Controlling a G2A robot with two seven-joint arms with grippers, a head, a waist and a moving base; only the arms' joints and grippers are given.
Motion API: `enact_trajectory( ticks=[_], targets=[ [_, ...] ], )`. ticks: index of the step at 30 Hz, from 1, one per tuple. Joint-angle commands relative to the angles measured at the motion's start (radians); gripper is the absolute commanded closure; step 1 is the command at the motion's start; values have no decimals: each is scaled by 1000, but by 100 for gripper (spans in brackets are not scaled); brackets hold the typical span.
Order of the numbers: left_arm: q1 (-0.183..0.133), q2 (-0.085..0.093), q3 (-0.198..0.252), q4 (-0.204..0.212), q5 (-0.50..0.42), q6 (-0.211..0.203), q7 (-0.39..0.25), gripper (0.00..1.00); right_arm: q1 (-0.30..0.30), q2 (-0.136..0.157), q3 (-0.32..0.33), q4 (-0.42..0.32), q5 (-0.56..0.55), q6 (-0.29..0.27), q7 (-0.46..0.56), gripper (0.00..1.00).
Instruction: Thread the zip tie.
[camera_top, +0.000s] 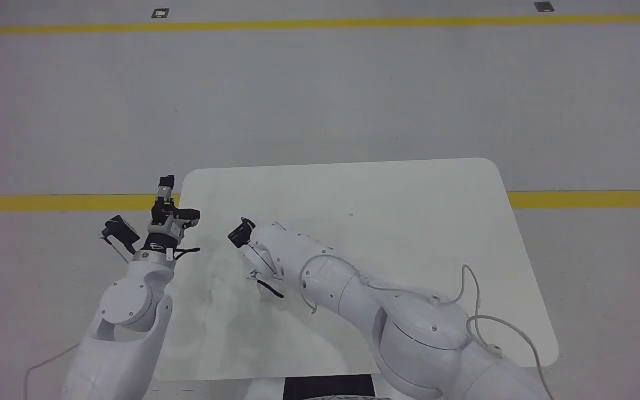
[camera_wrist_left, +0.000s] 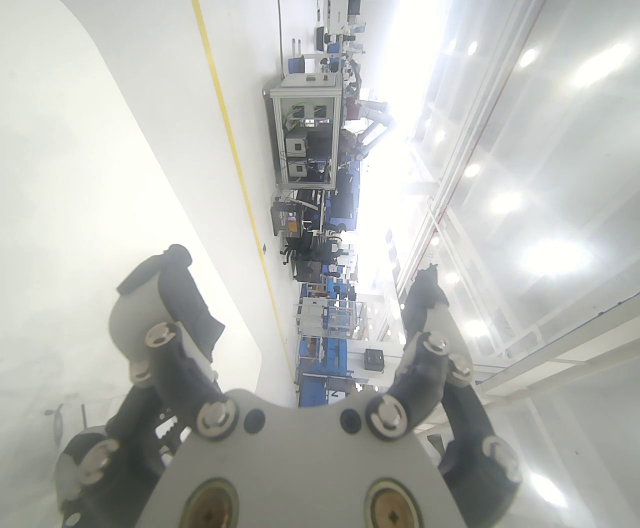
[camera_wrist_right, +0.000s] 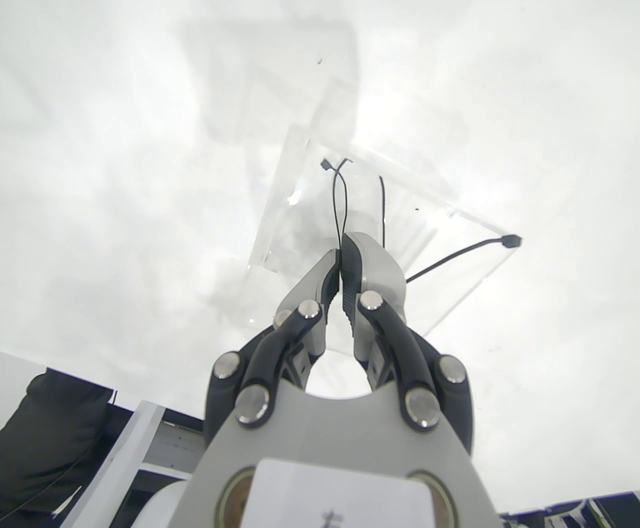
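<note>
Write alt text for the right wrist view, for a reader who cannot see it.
The right gripper is shut on a looped black zip tie, whose two strands rise from between its jaws to the tie's head. Beyond it a clear plastic box sits on the white table, with a second black zip tie reaching to one of its corners.

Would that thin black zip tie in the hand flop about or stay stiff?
Probably springy rather than floppy: the zip tie stands out from the shut right hand in a narrow loop without sagging. Likely very light, being so thin. It may slip: the grip is only at the tips.
</note>
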Motion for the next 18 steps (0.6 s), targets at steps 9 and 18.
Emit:
enact_trajectory(
  ticks=[9, 18],
  targets=[
    [0, 0, 0, 0, 0, 0, 0, 0, 6, 0, 0, -6, 1, 13, -3, 100],
    [0, 0, 0, 0, 0, 0, 0, 0, 29, 5, 2, -20, 30, 11, 1, 100]
  ],
)
